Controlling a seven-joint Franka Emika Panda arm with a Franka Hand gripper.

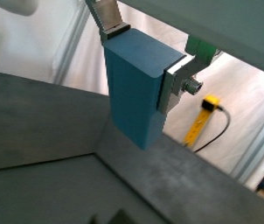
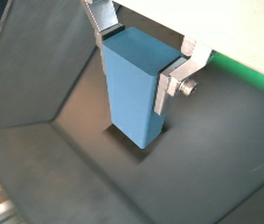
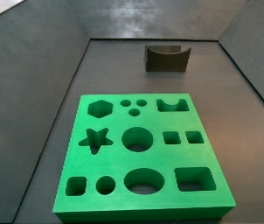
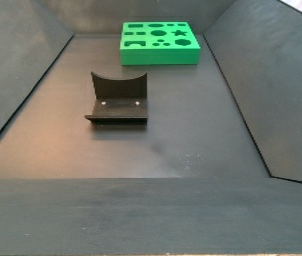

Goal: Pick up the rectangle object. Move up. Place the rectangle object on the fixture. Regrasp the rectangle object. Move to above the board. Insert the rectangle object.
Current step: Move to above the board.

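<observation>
My gripper (image 1: pixel 146 56) is shut on the rectangle object (image 1: pixel 137 92), a light blue-grey block held upright between the silver fingers; both wrist views show this (image 2: pixel 139 59), with the block (image 2: pixel 135 92) hanging above the dark floor. Neither the gripper nor the block shows in the side views. The fixture (image 3: pixel 166 58), a dark notched block, stands on the floor beyond the board and also shows in a side view (image 4: pixel 118 98). The bright green board (image 3: pixel 146 144) with shaped cutouts lies flat in both side views (image 4: pixel 161 42). A green strip of it (image 2: pixel 246 75) shows in a wrist view.
Dark sloping walls (image 4: pixel 27 75) enclose the dark floor (image 4: pixel 167 140) on all sides. A yellow tool with a cable (image 1: pixel 204 118) shows outside the enclosure in a wrist view.
</observation>
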